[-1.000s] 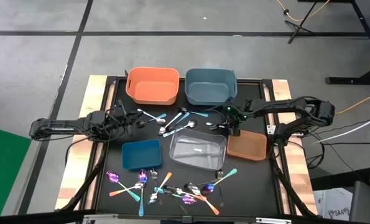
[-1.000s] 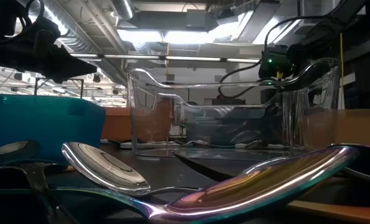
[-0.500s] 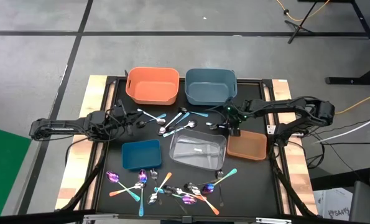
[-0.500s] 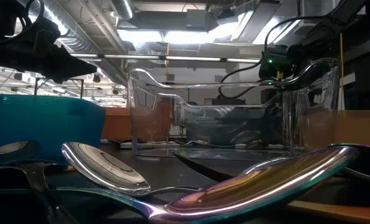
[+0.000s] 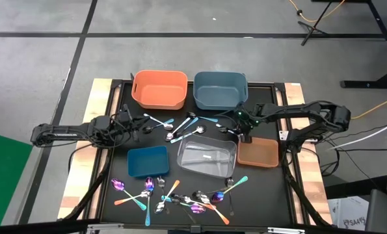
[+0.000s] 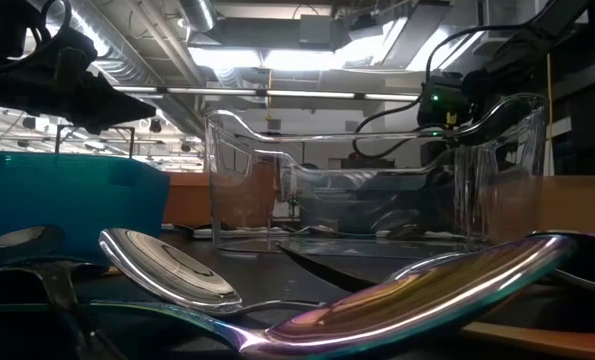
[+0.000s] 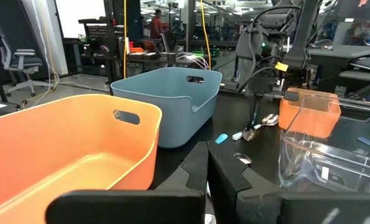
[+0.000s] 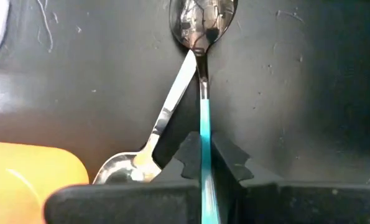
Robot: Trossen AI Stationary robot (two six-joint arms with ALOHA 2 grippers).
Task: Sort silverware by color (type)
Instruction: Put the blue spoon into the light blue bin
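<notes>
The silverware lies in two scatters on the black table: one before the far bins, one near the front edge. My right gripper points steeply down beside the brown bin, shut on a teal-handled spoon. That spoon's silver bowl lies on the table. A plain silver spoon lies slantwise against its neck. My left gripper hangs shut and empty at the table's left, level, seen in its wrist view. My right gripper pinches the spoon's teal handle between its two fingers. The fingers come from above, slanting steeply down, with the handle running along between them. The bowl end rests on the table, beyond the fingertips.
An orange bin and a blue-grey bin stand at the far edge. A small teal bin and a clear bin stand mid-table. Spoons fill the low view's foreground.
My right gripper has shut on the teal-handled spoon while staying in place. The spoon's bowl still lies on the table.
</notes>
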